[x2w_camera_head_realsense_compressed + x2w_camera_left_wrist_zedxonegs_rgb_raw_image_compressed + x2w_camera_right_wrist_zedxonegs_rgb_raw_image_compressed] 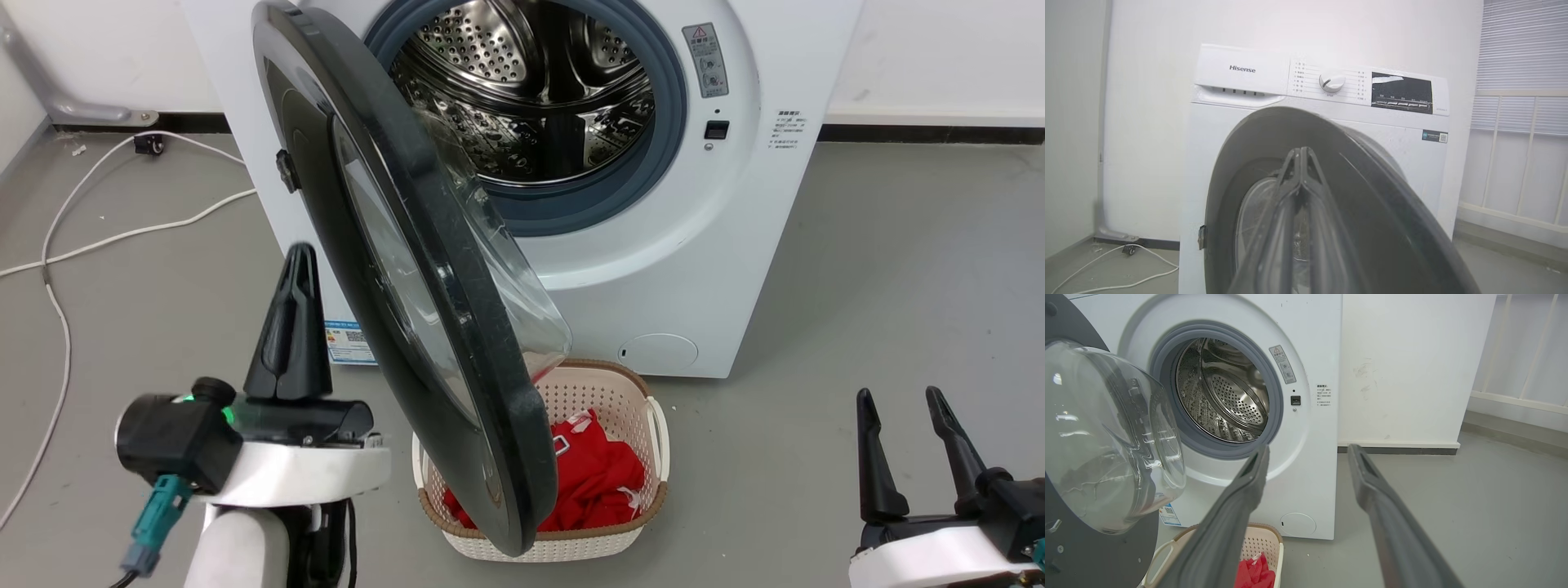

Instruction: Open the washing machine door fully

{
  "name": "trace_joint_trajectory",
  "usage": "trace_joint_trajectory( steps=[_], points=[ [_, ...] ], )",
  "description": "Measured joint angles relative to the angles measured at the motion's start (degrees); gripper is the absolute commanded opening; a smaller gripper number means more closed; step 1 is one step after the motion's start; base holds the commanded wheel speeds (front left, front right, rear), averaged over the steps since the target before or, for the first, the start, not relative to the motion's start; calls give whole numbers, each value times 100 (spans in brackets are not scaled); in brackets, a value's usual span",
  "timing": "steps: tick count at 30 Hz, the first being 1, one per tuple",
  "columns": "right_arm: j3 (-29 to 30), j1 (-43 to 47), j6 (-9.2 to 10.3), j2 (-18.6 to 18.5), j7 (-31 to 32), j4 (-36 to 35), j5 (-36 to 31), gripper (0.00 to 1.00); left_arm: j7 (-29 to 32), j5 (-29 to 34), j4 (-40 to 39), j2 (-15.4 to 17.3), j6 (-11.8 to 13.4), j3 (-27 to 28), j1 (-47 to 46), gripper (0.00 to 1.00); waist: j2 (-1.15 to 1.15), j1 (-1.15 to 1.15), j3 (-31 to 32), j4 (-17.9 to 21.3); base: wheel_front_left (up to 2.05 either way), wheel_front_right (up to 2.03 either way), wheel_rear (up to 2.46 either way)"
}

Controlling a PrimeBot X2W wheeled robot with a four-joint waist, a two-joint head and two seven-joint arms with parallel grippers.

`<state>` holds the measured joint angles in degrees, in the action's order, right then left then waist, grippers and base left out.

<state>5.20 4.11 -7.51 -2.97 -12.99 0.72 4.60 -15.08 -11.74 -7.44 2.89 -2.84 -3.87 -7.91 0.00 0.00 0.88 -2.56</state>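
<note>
Hanging half open on the washing machine (694, 269), the washing machine door (424, 327) has the left claw (300, 255), pinched together, just beside it, the right claw (899, 395) spread apart.

The door (445, 278) is glossy black with a clear glass bowl (510, 282); the drum (531, 90) is shiny perforated steel; the basket (584, 390) is cream perforated plastic holding red cloth (596, 482).

Head camera looks down on the washing machine (694, 269); the 2 wrist cameras sit low, facing it. All 3 share the door (441, 286).
</note>
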Motion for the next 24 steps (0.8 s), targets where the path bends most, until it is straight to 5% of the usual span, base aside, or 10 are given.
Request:
trace_joint_trajectory(
  steps=[14,24],
  points=[
    [7,10,0,1,19,5,44,100,5,-198,-1517,0,-74,-1025,-80,0,0,1,41,56,0,0,0],
    [23,61,0,1,49,14,58,100,972,-428,-1670,3,-271,-2198,336,0,0,1,42,42,0,0,0]
  ],
)
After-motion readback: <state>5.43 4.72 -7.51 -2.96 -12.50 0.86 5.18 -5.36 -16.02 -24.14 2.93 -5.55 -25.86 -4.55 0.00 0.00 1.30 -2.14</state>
